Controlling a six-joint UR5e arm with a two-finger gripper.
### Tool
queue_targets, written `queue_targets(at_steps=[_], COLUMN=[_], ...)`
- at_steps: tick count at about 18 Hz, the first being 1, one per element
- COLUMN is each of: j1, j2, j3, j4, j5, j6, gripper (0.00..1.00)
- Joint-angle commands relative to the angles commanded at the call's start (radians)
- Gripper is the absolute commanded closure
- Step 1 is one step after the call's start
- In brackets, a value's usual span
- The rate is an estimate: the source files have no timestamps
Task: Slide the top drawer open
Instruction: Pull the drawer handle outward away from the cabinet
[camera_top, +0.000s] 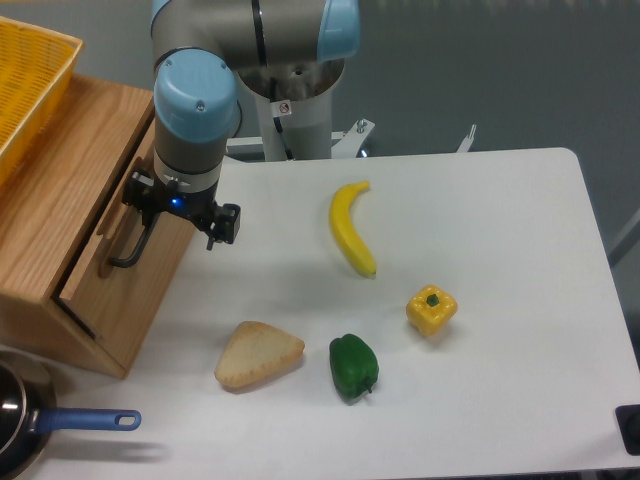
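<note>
Your gripper (150, 222) was open at the handle (128, 250); the top drawer (120, 262) stood barely ajar, most travel left.

The gripper (150, 216) sits at the top drawer's (120, 275) black handle (135, 243), the drawer slightly open.
</note>
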Motion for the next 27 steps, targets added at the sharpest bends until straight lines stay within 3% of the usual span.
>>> queue_targets(at_steps=[12, 27], j1=[0.023, 0.143], j2=[-0.002, 0.002], j3=[0.009, 0.006], j4=[0.017, 0.014], j5=[0.078, 0.130], j6=[0.018, 0.118], gripper=[0.00, 0.00])
